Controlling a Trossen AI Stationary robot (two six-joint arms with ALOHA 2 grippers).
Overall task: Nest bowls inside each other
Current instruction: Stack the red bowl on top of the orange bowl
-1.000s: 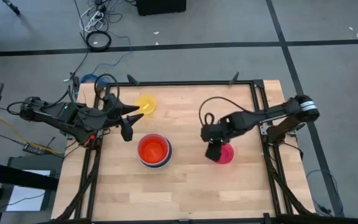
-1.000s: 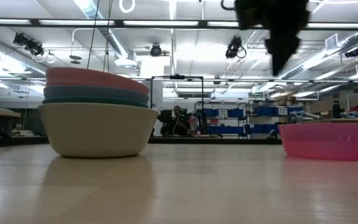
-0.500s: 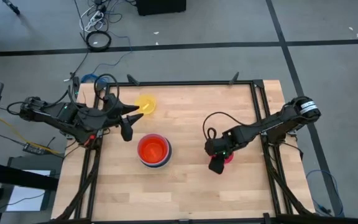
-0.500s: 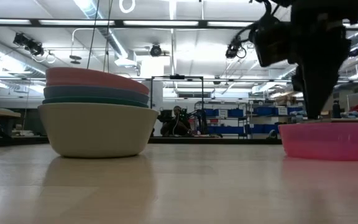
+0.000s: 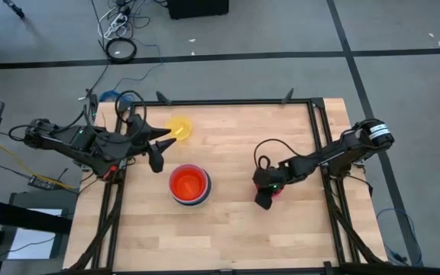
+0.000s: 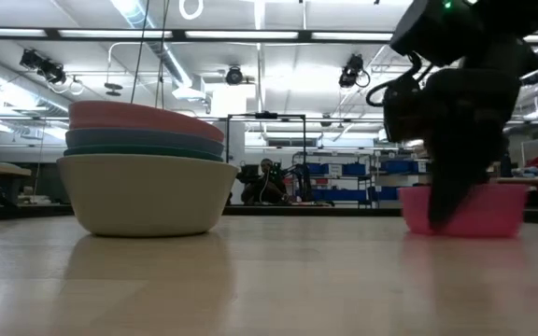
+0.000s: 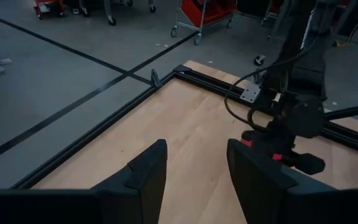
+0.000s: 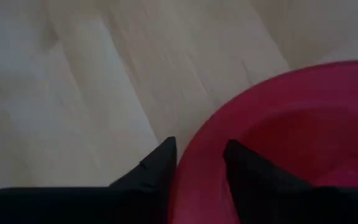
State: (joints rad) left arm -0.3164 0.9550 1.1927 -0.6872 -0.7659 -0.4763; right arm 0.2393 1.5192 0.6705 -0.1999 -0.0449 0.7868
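Observation:
A stack of nested bowls stands mid-table, with a pale bowl outermost and a red-orange one innermost. A small yellow bowl sits alone near the far edge. A pink bowl rests on its base right of the stack, mostly hidden under my right gripper in the high view. That gripper is on the bowl's rim. My left gripper hovers open at the table's left, above the board, with nothing between its fingers. My right gripper has the pink bowl's rim on the bowl's near-left side. One finger is outside the wall and one finger is inside. The fingers come from above, slanting down from the table's right. The bowl stands on the table.
A black metal frame borders the wooden board. Bare wood lies between the stack and the pink bowl and along the near edge. Cables lie on the floor beyond the far edge.
My right gripper has come down from above the pink bowl onto the bowl's near-left rim, tipping more steeply downward. The pink bowl has slid a little toward the table's left.

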